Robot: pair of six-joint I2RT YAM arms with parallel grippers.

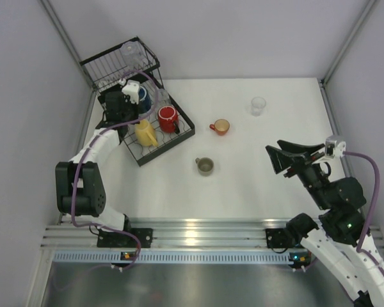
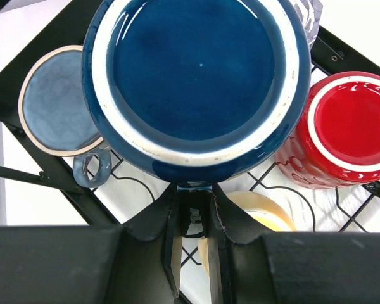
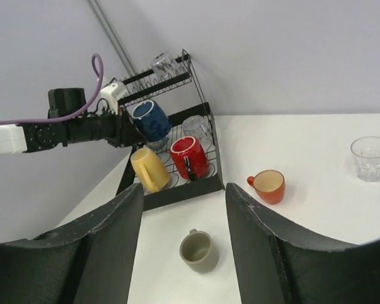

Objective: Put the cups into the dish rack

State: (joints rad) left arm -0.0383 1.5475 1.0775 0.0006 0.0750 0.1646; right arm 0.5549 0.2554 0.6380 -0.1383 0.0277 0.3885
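At the upper left of the top view, the black wire dish rack already holds a yellow mug and a red mug, with a clear tumbler in its basket. Above the tray, the left gripper is clamped on a dark blue mug, not yet set down. Towards the centre and right, an olive-grey mug, an orange-red cup and another clear plastic tumbler wait on the table. The right gripper gapes empty.
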